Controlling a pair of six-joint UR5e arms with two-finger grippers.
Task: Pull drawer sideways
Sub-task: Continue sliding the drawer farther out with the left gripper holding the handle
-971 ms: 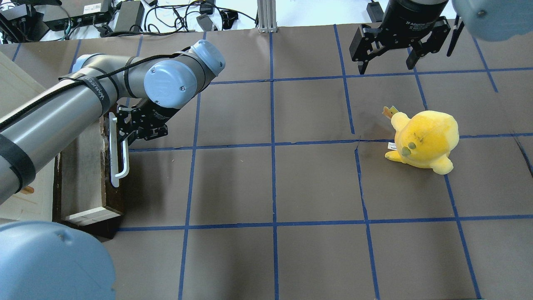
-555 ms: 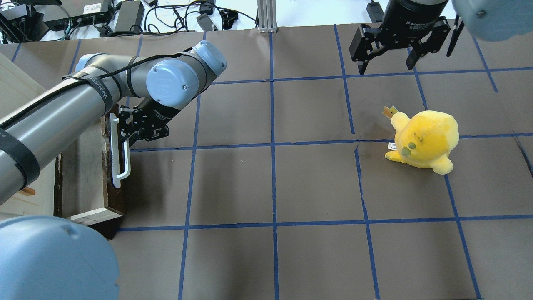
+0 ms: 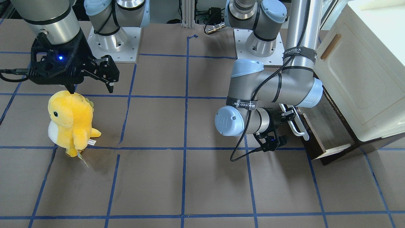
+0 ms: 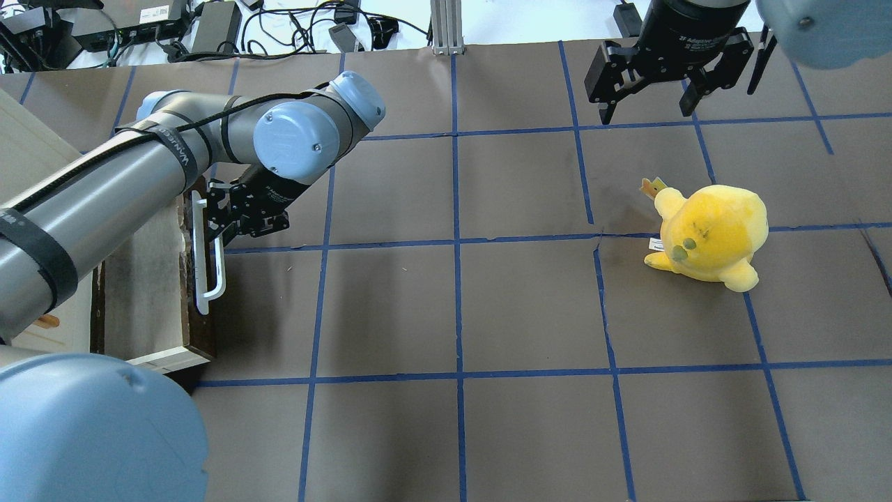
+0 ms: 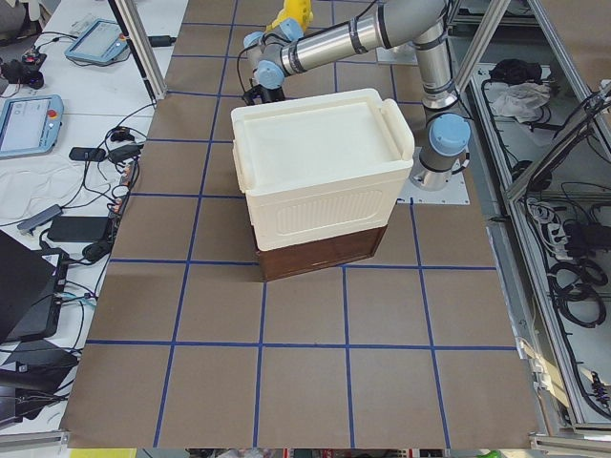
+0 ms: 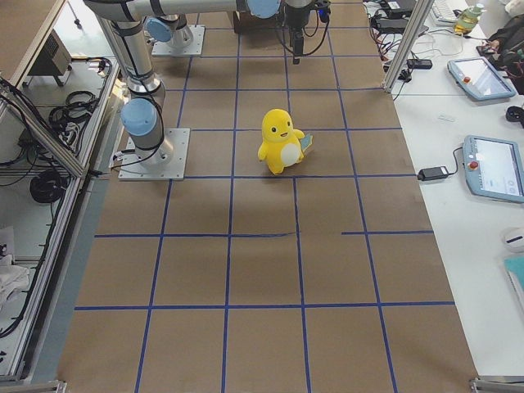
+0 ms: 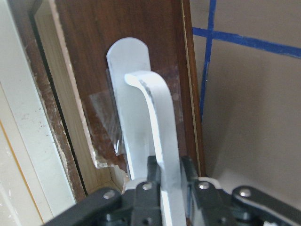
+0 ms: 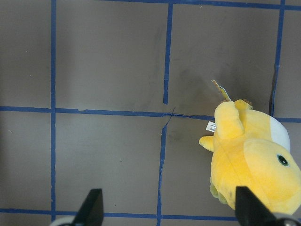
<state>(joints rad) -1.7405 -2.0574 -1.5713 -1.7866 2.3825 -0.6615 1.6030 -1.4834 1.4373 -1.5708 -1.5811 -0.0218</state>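
Note:
The dark brown drawer (image 4: pixel 143 293) stands partly pulled out from under the cream-white cabinet (image 3: pixel 357 72) at the table's left end, and its pale inside shows. Its long white bar handle (image 4: pixel 209 258) runs along the front. My left gripper (image 4: pixel 217 226) is shut on the far end of that handle. The left wrist view shows the handle (image 7: pixel 160 117) between the two fingers of the left gripper (image 7: pixel 169 174). The drawer (image 3: pixel 316 139) and left gripper (image 3: pixel 290 114) also show in the front-facing view. My right gripper (image 4: pixel 648 108) is open and empty, hanging above the table at the far right.
A yellow plush toy (image 4: pixel 711 233) stands on the brown paper on the table's right half, just on the near side of the right gripper (image 3: pixel 90 88). It also shows in the right wrist view (image 8: pixel 254 165). Blue tape lines grid the table. Cables lie beyond the far edge.
My left gripper has moved right with the white handle in it. The drawer has slid further out of the cabinet. The right arm and the plush toy have not moved.

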